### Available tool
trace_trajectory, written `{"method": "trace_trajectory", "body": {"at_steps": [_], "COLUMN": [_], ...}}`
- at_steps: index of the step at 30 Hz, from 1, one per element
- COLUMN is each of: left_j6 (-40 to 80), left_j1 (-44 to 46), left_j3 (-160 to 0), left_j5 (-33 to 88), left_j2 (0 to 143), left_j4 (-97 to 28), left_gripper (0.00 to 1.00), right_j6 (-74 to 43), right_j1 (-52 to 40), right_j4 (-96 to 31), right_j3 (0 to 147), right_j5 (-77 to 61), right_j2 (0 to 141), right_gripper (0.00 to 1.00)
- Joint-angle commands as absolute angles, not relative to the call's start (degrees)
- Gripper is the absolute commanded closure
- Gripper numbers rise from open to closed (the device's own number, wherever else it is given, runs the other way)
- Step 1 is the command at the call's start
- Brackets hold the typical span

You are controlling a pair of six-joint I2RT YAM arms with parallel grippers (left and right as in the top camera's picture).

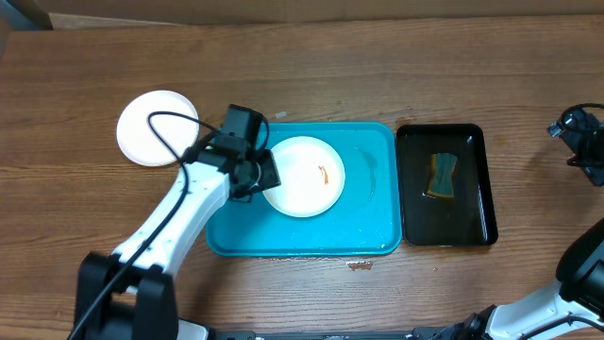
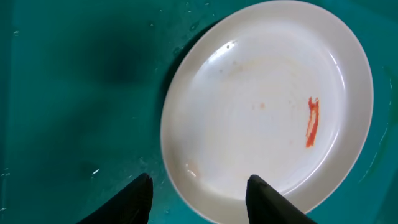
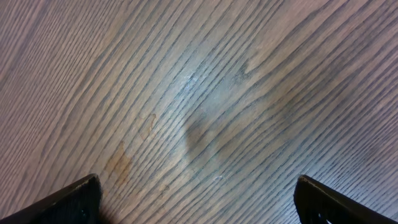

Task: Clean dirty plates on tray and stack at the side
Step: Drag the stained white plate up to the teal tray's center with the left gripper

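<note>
L gripper [image 2: 198, 202]: jaws parted, holding nothing. Hangs low over the plate's near-left rim, one finger [image 2: 138, 200] above the tray floor, the other above the plate's inner face, rim running betw. them.
R gripper [image 3: 199, 205]: spread wide, empty, over bare wood table [image 3: 205, 93]. Far right in overhead view, well apart from the work.
Dirty plate [image 1: 304, 176]: white, round, shallow. Lies flat in middle of turquoise tray [image 1: 370, 219]. Thin orange-red smear [image 2: 312, 121] right of centre.
Other plate [image 1: 158, 127]: white, on the table near the tray's upper-left corner. No smear I can make out.
Third plate: not in view.
Black tray [image 1: 477, 189]: just beside the turquoise tray on its right, sponge [image 1: 440, 177] lying in it.
Handling (est.): plate looks stiff, light, glossy. Droplets on the tray around it, so prob. slippery & apt to skate if pushed. Sits flat, so no way under it w/o tipping.
Grip pt (est.): the rim under L gripper. Pinch across the lip, one finger inside, one outside/under, clear of the smear. Shallow lip = thin purchase, so needs a firm squeeze. Could chip if knocked on the tray wall.
</note>
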State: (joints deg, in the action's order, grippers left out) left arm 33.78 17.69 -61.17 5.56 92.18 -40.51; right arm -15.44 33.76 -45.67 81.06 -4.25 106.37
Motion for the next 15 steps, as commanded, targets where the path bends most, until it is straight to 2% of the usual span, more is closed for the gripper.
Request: {"method": "trace_trajectory", "body": {"at_steps": [1, 10, 15], "left_j6": [34.74, 34.65, 32.71], "left_j1": [18.81, 18.65, 18.65], "left_j3": [-60.73, -60.75, -61.1], "left_j5": [6.28, 6.92, 7.33], "left_j2": [96.01, 99.26, 99.13], "left_j4": [-39.24, -38.28, -38.68], "left_gripper": [0.5, 0.48, 0.52], "right_j6": [-16.47, -18.83, -25.32], "right_j1": [33.82, 33.76, 33.78], "right_j4": [-44.75, -37.36, -40.34], "right_j3": [82.35, 82.35, 82.37], "right_j5": [-4.21, -7.09, -29.36], "right_j2": [106.19, 106.19, 106.19], "right_gripper": [0.0, 0.0, 0.0]}}
